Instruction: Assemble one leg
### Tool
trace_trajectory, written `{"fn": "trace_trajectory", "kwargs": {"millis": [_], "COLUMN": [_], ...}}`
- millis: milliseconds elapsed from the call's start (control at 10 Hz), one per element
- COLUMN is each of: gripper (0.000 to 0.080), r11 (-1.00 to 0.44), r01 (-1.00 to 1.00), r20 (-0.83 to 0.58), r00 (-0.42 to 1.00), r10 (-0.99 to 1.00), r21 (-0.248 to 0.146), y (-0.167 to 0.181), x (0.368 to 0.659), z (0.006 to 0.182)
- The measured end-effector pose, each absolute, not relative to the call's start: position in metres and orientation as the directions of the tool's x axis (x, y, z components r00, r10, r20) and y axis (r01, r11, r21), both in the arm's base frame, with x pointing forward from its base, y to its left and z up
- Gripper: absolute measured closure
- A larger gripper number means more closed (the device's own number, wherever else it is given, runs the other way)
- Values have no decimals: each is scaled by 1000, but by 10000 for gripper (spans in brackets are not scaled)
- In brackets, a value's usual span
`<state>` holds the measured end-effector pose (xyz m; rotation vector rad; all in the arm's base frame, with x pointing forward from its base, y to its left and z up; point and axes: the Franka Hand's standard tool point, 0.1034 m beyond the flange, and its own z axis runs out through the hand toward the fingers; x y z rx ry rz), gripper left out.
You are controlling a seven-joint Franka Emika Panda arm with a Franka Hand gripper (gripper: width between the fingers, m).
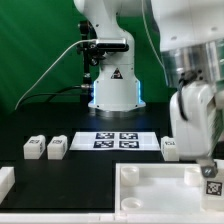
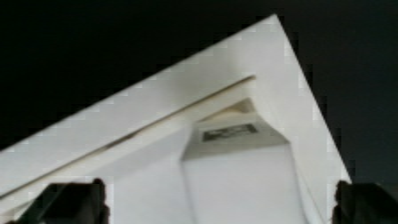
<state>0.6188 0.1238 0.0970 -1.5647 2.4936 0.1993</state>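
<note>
In the exterior view my gripper [image 1: 205, 168] hangs over the right end of the large white tray-like piece [image 1: 160, 196]. A white leg [image 1: 212, 185] with a black-and-white marker stands at that corner, just below the fingers. In the wrist view the leg [image 2: 240, 175] rises from the tray's corner [image 2: 267, 70]. It sits between my two dark fingertips [image 2: 71, 203], which stand wide apart with gaps on both sides. The gripper [image 2: 217, 205] is open and holds nothing. Three more legs lie on the black table: two on the exterior view's left [image 1: 35, 147] [image 1: 57, 148] and one on its right [image 1: 170, 148].
The marker board [image 1: 117, 140] lies on the table in front of the robot base [image 1: 113, 90]. A further white part [image 1: 5, 182] shows at the exterior view's left edge. A cable runs from the base toward the exterior view's left.
</note>
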Motion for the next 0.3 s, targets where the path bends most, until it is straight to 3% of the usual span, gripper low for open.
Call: {"fn": "trace_trajectory", "kwargs": {"millis": [300], "gripper": [151], "r11": [423], "r01": [-906], "r20": [-226], "r00": [-415], "r10": [-881], "r21": [14], "y": [123], "x": [618], "z": [93]}}
